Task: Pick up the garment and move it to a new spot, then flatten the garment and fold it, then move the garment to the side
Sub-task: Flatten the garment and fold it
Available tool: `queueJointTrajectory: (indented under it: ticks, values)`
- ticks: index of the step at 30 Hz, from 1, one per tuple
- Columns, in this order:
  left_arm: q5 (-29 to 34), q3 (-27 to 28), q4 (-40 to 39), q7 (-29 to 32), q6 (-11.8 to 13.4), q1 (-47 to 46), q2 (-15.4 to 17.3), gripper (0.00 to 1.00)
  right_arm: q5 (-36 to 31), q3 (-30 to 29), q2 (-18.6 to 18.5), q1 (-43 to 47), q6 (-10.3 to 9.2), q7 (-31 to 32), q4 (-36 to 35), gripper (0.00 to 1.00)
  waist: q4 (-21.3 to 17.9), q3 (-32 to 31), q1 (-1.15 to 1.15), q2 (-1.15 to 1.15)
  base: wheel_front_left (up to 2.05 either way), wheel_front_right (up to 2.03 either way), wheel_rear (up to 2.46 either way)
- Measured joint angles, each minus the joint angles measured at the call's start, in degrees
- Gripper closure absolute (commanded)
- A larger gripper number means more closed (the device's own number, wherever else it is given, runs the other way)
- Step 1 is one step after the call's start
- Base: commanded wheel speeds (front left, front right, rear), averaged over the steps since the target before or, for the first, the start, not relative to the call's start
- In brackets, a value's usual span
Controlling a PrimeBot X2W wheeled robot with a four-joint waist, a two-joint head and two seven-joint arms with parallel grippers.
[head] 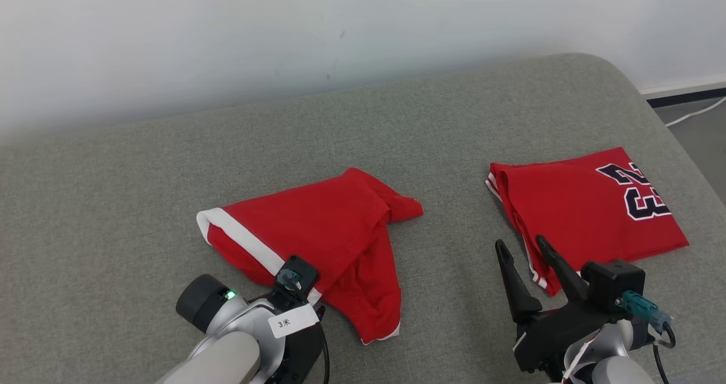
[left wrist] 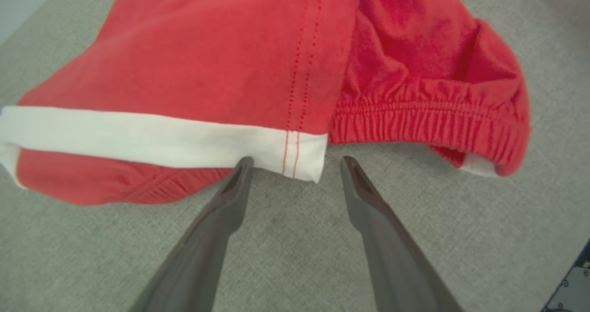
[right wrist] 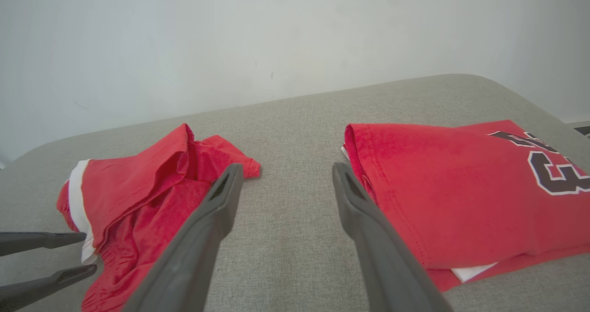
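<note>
The garment (head: 317, 225) is a rumpled pair of red shorts with a white band, lying mid-left on the grey cushion. In the left wrist view the garment (left wrist: 207, 63) has its white band's corner and gathered waistband just beyond my left gripper (left wrist: 295, 162). That gripper is open, with its tips straddling the corner above the fabric and nothing between them. My right gripper (head: 520, 242) is open and empty, hovering between the shorts and a folded jersey. In the right wrist view the right gripper (right wrist: 286, 167) is over bare cushion, and the left gripper (right wrist: 90, 252) stands at the garment's (right wrist: 138, 187) near edge.
A folded red jersey (head: 584, 214) with a dark number lies at the right, close to my right gripper. The grey cushion (head: 397, 123) ends at a white wall behind and curves off at the right, where floor and a white cable (head: 697, 112) show.
</note>
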Motion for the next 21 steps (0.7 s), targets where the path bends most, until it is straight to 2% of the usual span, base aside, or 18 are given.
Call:
queueJointTrajectory:
  ticks: [1,2,3,5,8,16,19,21]
  values:
    - [0.04,0.02,0.13,0.0,0.32,-0.02,-0.01,0.25,0.0,0.01,0.0,-0.01,0.0,0.0,-0.01,0.0,-0.06,0.06,0.0,0.0,0.0,0.0,0.0]
    - [0.07,0.04,0.32,0.0,0.33,-0.04,0.0,0.35,0.0,0.01,0.0,-0.01,0.0,0.0,-0.01,0.0,-0.11,0.12,0.0,0.0,0.0,0.0,0.0]
    - [0.15,0.04,0.49,0.0,0.34,-0.06,0.02,0.49,0.0,0.01,0.0,-0.01,0.0,0.0,-0.02,0.0,-0.17,0.18,0.0,0.0,0.0,0.0,0.0]
    - [0.42,0.07,0.82,0.0,0.81,-0.18,-0.01,0.64,0.0,0.0,-0.01,-0.01,0.0,0.0,-0.02,0.0,-0.27,0.3,0.0,0.0,0.0,0.0,0.0]
    - [0.54,0.16,1.22,-0.04,0.83,-0.29,-0.01,1.0,0.0,0.0,-0.04,-0.03,0.0,0.0,-0.04,0.0,-0.4,0.48,0.0,0.0,0.0,0.0,0.0]
    - [-0.2,3.11,0.18,-2.83,1.35,-1.57,-1.35,1.0,0.0,-0.08,-0.07,-0.1,-0.2,0.01,-0.07,0.0,-0.53,0.94,0.0,0.0,0.0,0.0,0.0]
    - [-0.23,3.97,-0.64,-3.67,1.37,-3.71,-2.12,1.0,0.0,0.03,-0.07,-0.18,-0.21,0.02,-0.04,0.0,-0.55,1.02,0.0,0.0,0.0,0.0,0.0]
    - [-0.43,6.24,-1.97,-5.13,1.76,-8.47,-3.3,1.0,0.0,0.63,0.07,-1.3,-0.2,0.41,0.42,0.0,-0.88,1.07,0.0,0.0,0.0,0.0,0.0]
